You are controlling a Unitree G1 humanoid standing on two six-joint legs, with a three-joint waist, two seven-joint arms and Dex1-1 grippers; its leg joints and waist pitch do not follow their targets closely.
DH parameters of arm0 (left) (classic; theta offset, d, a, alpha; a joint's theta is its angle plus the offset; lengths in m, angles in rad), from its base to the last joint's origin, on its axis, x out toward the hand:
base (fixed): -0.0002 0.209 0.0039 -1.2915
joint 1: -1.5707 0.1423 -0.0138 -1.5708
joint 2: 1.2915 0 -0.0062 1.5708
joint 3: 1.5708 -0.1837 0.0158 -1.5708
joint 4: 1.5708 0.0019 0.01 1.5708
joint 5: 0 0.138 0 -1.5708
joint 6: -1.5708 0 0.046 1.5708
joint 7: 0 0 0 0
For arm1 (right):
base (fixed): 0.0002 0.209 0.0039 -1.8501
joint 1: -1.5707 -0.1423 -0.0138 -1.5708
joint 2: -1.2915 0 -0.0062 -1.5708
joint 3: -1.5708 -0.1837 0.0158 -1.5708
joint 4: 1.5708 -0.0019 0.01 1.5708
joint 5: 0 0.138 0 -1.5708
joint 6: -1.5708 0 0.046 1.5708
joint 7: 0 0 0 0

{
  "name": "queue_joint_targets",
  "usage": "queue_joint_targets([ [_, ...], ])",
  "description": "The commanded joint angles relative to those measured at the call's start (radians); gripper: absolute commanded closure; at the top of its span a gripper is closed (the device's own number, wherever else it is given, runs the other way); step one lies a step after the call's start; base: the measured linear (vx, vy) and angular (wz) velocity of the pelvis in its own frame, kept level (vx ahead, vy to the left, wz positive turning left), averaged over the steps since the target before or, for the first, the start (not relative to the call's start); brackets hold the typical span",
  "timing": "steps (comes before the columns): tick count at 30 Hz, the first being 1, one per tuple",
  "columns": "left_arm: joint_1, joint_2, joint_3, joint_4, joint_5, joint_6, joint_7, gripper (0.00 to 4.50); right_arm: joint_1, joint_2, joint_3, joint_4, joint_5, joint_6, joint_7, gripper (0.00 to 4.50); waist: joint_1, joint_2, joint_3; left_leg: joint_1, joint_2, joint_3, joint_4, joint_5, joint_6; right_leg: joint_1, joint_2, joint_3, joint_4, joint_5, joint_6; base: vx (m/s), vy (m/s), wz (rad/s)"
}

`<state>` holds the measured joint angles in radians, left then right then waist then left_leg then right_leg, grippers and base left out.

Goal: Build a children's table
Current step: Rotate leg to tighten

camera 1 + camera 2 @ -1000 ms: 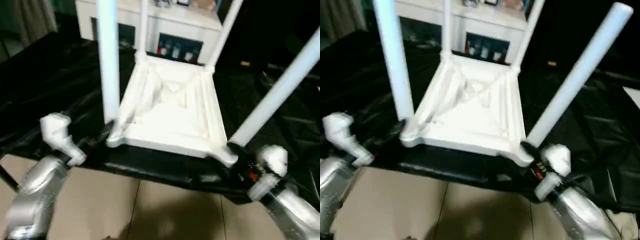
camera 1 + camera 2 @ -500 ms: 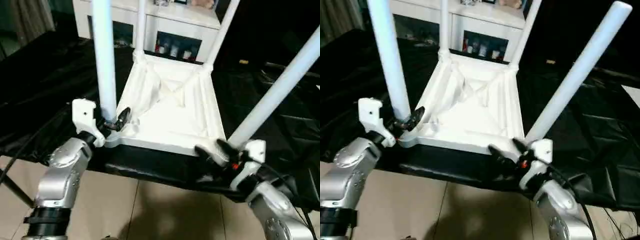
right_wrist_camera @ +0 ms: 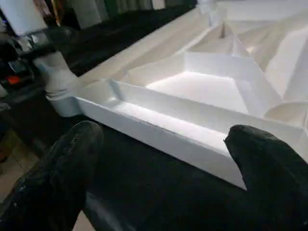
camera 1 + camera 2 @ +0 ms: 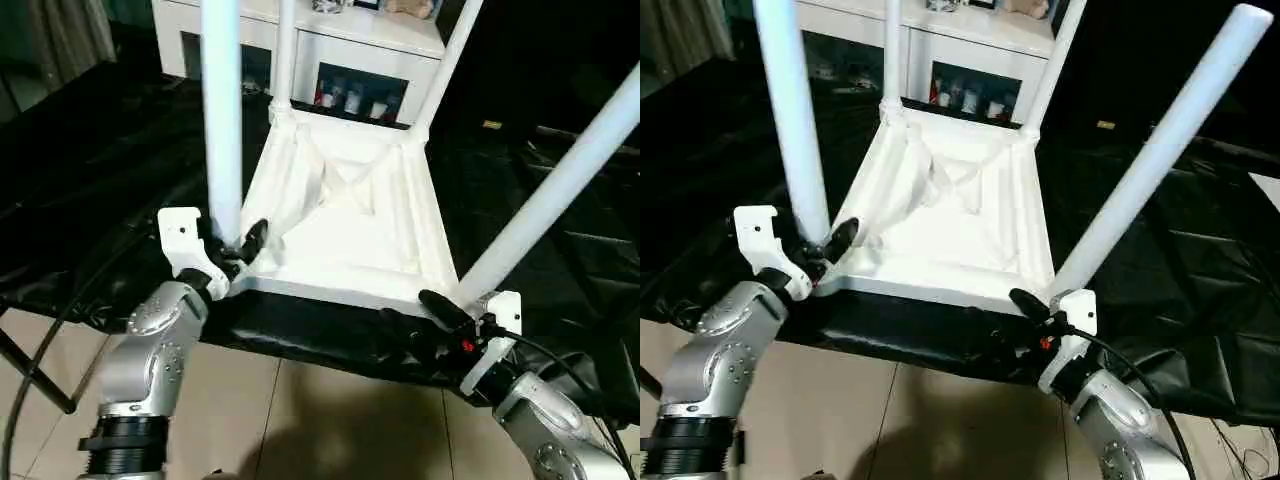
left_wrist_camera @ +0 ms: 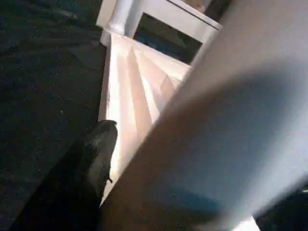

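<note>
The children's table (image 4: 345, 230) lies upside down on the black-covered work table, white ribbed underside up, with four white legs rising from its corner sockets. My left gripper (image 4: 232, 242) is at the foot of the near-left leg (image 4: 222, 110). It is open and straddles the leg, with one black finger (image 5: 91, 159) close beside it. My right gripper (image 4: 420, 318) is open at the near-right corner, below the near-right leg (image 4: 560, 185). Its two fingers (image 3: 62, 163) stand wide apart in front of the table's near rim (image 3: 159, 134).
The black cover (image 4: 90, 170) spreads to both sides and wrinkles at the right. A white cabinet (image 4: 350, 40) with small items on a shelf stands behind the far legs. Tiled floor (image 4: 300, 420) lies below the work table's front edge.
Both arms have come in to the near corners. The left gripper has settled around the near-left leg's foot. The right gripper has turned to face the near rim.
</note>
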<state>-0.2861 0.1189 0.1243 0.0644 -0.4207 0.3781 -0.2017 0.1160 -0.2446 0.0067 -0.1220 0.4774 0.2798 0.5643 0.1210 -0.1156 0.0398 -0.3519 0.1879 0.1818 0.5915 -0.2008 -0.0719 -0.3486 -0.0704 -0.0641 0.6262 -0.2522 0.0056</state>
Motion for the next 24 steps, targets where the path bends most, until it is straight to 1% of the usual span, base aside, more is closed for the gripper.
queue_joint_targets([
  [1,-0.024,-0.033,-0.004,0.0,-0.04,0.03,0.022,0.82,-0.01,-0.001,-0.02,0.02,-0.012,0.012,-0.022,0.0,0.0,0.009,-0.037,0.007,0.054,-0.025,-0.076,-0.132,0.0,0.024,-0.077,0.055,-0.074,0.013,-0.151,0.0,0.0,0.0],
  [2,-0.026,-0.036,-0.003,0.001,-0.042,0.031,0.024,0.82,-0.011,-0.001,-0.02,0.021,-0.013,0.014,-0.023,0.0,0.001,0.011,-0.037,0.008,0.053,-0.025,-0.076,-0.131,-0.001,0.023,-0.078,0.054,-0.074,0.006,-0.149,0.0,0.0,0.0],
  [4,-0.041,-0.069,0.002,0.009,-0.059,0.045,0.039,0.91,-0.02,0.004,-0.021,0.033,-0.022,0.023,-0.035,0.0,0.001,0.01,-0.036,0.008,0.053,-0.025,-0.077,-0.14,0.0,0.022,-0.078,0.055,-0.077,-0.018,-0.135,0.0,0.0,0.0],
  [5,-0.041,-0.069,0.002,0.009,-0.059,0.045,0.039,1.08,-0.02,0.004,-0.021,0.033,-0.022,0.023,-0.035,0.0,0.002,0.01,-0.036,0.008,0.055,-0.025,-0.078,-0.15,-0.004,0.022,-0.08,0.055,-0.079,-0.04,-0.131,0.0,0.0,0.0],
  [6,-0.051,-0.102,0.012,0.014,-0.072,0.051,0.061,1.17,-0.025,0.007,-0.022,0.038,-0.02,0.028,-0.029,0.0,0.003,0.009,-0.035,0.008,0.054,-0.025,-0.078,-0.157,-0.004,0.021,-0.079,0.055,-0.082,-0.058,-0.123,0.0,0.0,0.0],
  [7,-0.054,-0.111,0.015,0.016,-0.075,0.053,0.067,1.18,-0.027,0.008,-0.023,0.039,-0.019,0.029,-0.027,0.0,0.002,0.009,-0.035,0.007,0.055,-0.026,-0.079,-0.158,-0.006,0.022,-0.079,0.056,-0.081,-0.06,-0.122,0.0,0.0,0.0],
  [8,-0.062,-0.134,0.011,0.019,-0.076,0.053,0.078,1.19,-0.027,0.01,-0.024,0.035,0.003,0.036,-0.005,0.0,0.004,0.009,-0.035,0.009,0.055,-0.026,-0.079,-0.163,-0.005,0.02,-0.079,0.055,-0.083,-0.068,-0.117,0.0,0.0,0.0],
  [11,-0.071,-0.157,0.008,0.013,-0.073,0.062,0.096,1.22,-0.019,0.002,-0.014,0.031,0.018,0.037,0.015,0.0,0.007,0.008,-0.035,0.005,0.056,-0.026,-0.077,-0.151,0.002,0.022,-0.081,0.055,-0.082,-0.055,-0.116,0.0,0.0,0.0],
  [13,-0.074,-0.162,0.01,0.01,-0.076,0.069,0.102,1.22,-0.015,-0.001,-0.009,0.031,0.015,0.033,0.015,0.0,0.009,0.009,-0.036,0.003,0.055,-0.026,-0.075,-0.123,0.008,0.024,-0.081,0.055,-0.08,-0.028,-0.119,0.0,0.0,0.0],
  [14,-0.075,-0.164,0.013,0.011,-0.076,0.063,0.107,1.22,-0.014,0.0,-0.01,0.033,0.013,0.031,0.012,0.0,0.009,0.012,-0.036,0.002,0.053,-0.026,-0.075,-0.108,0.01,0.025,-0.08,0.055,-0.077,-0.011,-0.121,0.0,0.0,0.0],
  [15,-0.076,-0.166,0.015,0.011,-0.075,0.059,0.111,1.24,-0.014,0.001,-0.01,0.034,0.012,0.03,0.01,0.0,0.008,0.01,-0.036,0.002,0.053,-0.026,-0.074,-0.103,0.014,0.026,-0.079,0.054,-0.078,-0.003,-0.12,0.0,0.0,0.0],
  [16,-0.077,-0.165,0.017,0.012,-0.065,0.043,0.118,1.24,-0.014,0.002,-0.011,0.036,0.006,0.025,0.004,0.0,0.008,0.013,-0.036,0.002,0.052,-0.026,-0.073,-0.102,0.015,0.025,-0.079,0.054,-0.077,-0.001,-0.121,0.0,0.0,0.0],
  [17,-0.077,-0.165,0.017,0.012,-0.065,0.043,0.118,1.26,-0.014,0.002,-0.011,0.036,0.006,0.025,0.004,0.0,0.007,0.011,-0.037,0.002,0.052,-0.026,-0.073,-0.1,0.019,0.026,-0.078,0.054,-0.077,0.002,-0.122,0.0,0.0,0.0],
  [18,-0.079,-0.161,0.016,0.013,-0.05,0.028,0.118,1.27,-0.014,0.003,-0.012,0.038,-0.001,0.02,-0.001,0.0,0.006,0.013,-0.037,0.002,0.053,-0.026,-0.073,-0.094,0.021,0.026,-0.079,0.054,-0.076,0.011,-0.125,0.0,0.0,0.0],
  [19,-0.079,-0.161,0.016,0.013,-0.05,0.028,0.118,1.29,-0.014,0.003,-0.012,0.038,-0.001,0.02,-0.001,0.0,0.005,0.013,-0.036,0.002,0.053,-0.026,-0.073,-0.093,0.022,0.026,-0.078,0.054,-0.076,0.013,-0.126,0.0,0.0,0.0],
  [20,-0.077,-0.12,-0.034,0.007,0.032,-0.035,0.089,1.3,-0.014,0.006,-0.015,0.041,-0.008,0.014,-0.006,0.0,0.004,0.014,-0.037,0.002,0.053,-0.027,-0.073,-0.086,0.028,0.026,-0.077,0.053,-0.077,0.022,-0.123,0.0,0.0,0.0],
  [21,-0.077,-0.12,-0.034,0.007,0.032,-0.035,0.089,1.31,-0.014,0.006,-0.015,0.041,-0.008,0.014,-0.006,0.0,0.001,0.015,-0.037,0.001,0.053,-0.026,-0.073,-0.081,0.031,0.026,-0.077,0.054,-0.076,0.029,-0.117,0.0,0.0,0.0],
  [22,-0.075,-0.089,-0.075,0.001,0.101,-0.088,0.066,1.33,-0.014,0.009,-0.018,0.043,-0.012,0.011,-0.006,0.0,0.001,0.015,-0.038,0.002,0.053,-0.027,-0.072,-0.078,0.03,0.026,-0.077,0.054,-0.075,0.035,-0.116,0.0,0.0,0.0],
  [23,-0.075,-0.089,-0.075,0.001,0.101,-0.088,0.066,1.38,-0.014,0.009,-0.018,0.043,-0.012,0.011,-0.006,0.0,-0.001,0.016,-0.039,0.002,0.053,-0.028,-0.071,-0.072,0.034,0.027,-0.077,0.054,-0.074,0.041,-0.11,0.0,0.0,0.0],
  [24,-0.07,-0.05,-0.127,-0.01,0.188,-0.164,0.038,1.45,-0.011,0.009,-0.02,0.05,-0.019,0.002,-0.004,0.0,-0.002,0.017,-0.039,0.002,0.053,-0.028,-0.071,-0.065,0.037,0.025,-0.077,0.052,-0.075,0.053,-0.113,0.0,0.0,0.0],
])
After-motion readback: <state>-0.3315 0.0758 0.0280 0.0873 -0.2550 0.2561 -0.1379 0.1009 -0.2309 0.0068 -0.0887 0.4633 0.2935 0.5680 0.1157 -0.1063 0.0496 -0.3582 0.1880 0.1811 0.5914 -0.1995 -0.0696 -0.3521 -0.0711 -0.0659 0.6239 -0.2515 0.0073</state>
